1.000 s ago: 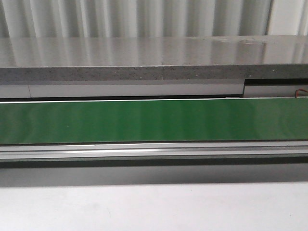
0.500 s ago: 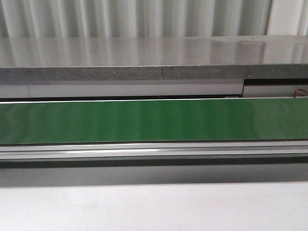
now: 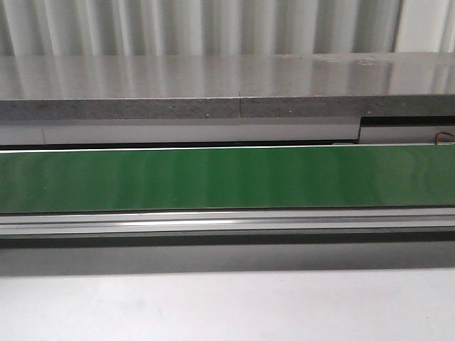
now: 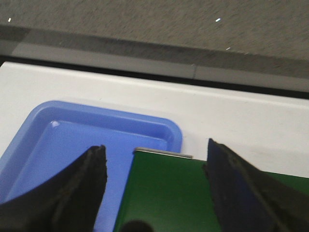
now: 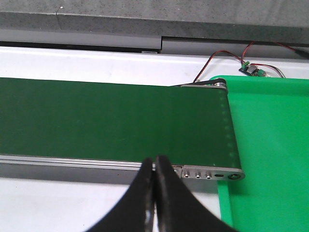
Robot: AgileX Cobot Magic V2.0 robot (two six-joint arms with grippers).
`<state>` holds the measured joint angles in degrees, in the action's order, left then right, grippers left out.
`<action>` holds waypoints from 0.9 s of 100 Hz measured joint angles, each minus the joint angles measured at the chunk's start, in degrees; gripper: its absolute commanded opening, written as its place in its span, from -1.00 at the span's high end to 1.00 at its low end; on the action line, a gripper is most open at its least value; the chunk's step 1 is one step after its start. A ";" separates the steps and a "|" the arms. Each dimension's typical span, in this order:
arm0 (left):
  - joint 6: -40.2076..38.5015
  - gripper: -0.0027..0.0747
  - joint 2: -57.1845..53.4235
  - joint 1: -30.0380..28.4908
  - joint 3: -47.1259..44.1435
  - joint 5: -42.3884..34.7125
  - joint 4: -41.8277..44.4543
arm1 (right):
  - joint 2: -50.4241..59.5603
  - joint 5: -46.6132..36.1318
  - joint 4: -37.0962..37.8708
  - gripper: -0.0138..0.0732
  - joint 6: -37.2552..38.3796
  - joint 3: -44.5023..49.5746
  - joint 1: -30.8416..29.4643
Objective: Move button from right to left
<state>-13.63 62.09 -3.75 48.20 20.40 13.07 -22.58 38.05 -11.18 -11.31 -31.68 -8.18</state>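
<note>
The button is out of view in every frame. My left gripper (image 4: 154, 154) is open, its black fingers (image 4: 82, 188) spread over the left end of the green conveyor belt (image 4: 169, 193) and a blue tray (image 4: 72, 140), with nothing between them. My right gripper (image 5: 155, 162) is shut with nothing in it, its fingertips pressed together above the near rail of the belt (image 5: 111, 121) close to its right end. A green tray (image 5: 270, 145) lies just beyond that end. Neither gripper appears in the front view, where the belt (image 3: 227, 177) runs bare from side to side.
A grey stone ledge (image 3: 213, 85) runs behind the conveyor. Red and black wires with a small circuit board (image 5: 251, 67) lie at the far corner of the green tray. White tabletop (image 3: 227, 305) lies in front of the conveyor's metal rail (image 3: 227, 224).
</note>
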 measured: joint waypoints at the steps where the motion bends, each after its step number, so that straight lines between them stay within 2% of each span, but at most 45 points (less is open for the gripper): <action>1: 0.00 -0.21 -0.95 0.46 -0.33 0.00 -0.09 | 0.00 0.00 0.00 0.84 0.00 0.00 0.00; 24: 0.00 -0.20 -16.05 7.42 -7.82 0.52 -2.78 | 0.00 0.00 0.00 0.84 0.00 0.00 0.00; 32: 0.00 -0.10 -21.65 9.20 -10.89 1.71 -3.38 | 0.00 0.00 0.00 0.84 0.00 0.00 0.00; 46: 0.00 0.31 -30.69 10.62 -15.21 4.63 -4.14 | 0.00 0.00 0.00 0.84 0.00 0.00 0.00; 63: 0.00 0.99 -39.25 10.62 -18.92 5.99 -4.33 | 0.00 0.00 0.00 0.84 0.00 0.00 0.00; 90: 0.00 0.98 -43.91 10.62 -20.04 6.13 -4.33 | 0.00 0.00 0.00 0.84 0.00 0.00 0.00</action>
<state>-13.63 18.18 6.87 28.16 26.54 8.74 -22.58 38.05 -11.18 -11.31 -31.68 -8.18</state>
